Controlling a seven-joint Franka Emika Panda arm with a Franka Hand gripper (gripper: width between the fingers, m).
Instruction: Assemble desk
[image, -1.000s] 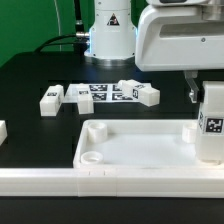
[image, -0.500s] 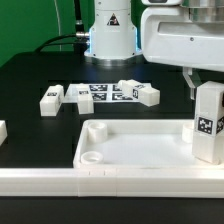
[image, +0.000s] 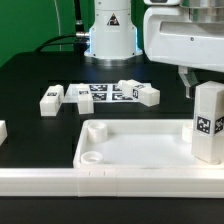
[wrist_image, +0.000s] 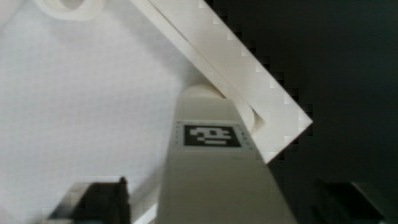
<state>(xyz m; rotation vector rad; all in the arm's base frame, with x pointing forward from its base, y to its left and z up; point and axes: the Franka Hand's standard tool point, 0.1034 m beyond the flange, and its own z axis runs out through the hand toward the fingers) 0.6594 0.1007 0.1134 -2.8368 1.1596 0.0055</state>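
Observation:
The white desk top (image: 135, 150) lies upside-up like a tray near the front, its raised rim all round. One white square leg (image: 207, 122) with a black-and-white tag stands upright in its corner on the exterior view's right; the same leg (wrist_image: 217, 165) fills the wrist view. My gripper (image: 205, 80) hangs over the leg's upper end. It is open: in the wrist view the gripper (wrist_image: 222, 205) straddles the leg with a gap on each side, and the dark fingers (wrist_image: 98, 200) stand clear of it. Three loose tagged legs (image: 52, 100) (image: 79, 96) (image: 141, 93) lie behind the top.
The marker board (image: 103, 92) lies among the loose legs on the black table. A long white rail (image: 50, 181) runs along the front edge, and another white piece (image: 2, 131) shows at the exterior view's left. The arm's base (image: 110, 30) stands at the back.
The jaws have spread and let go of the upright leg. The hand has stayed at the same height, and the leg stays standing in the corner of the desk top.

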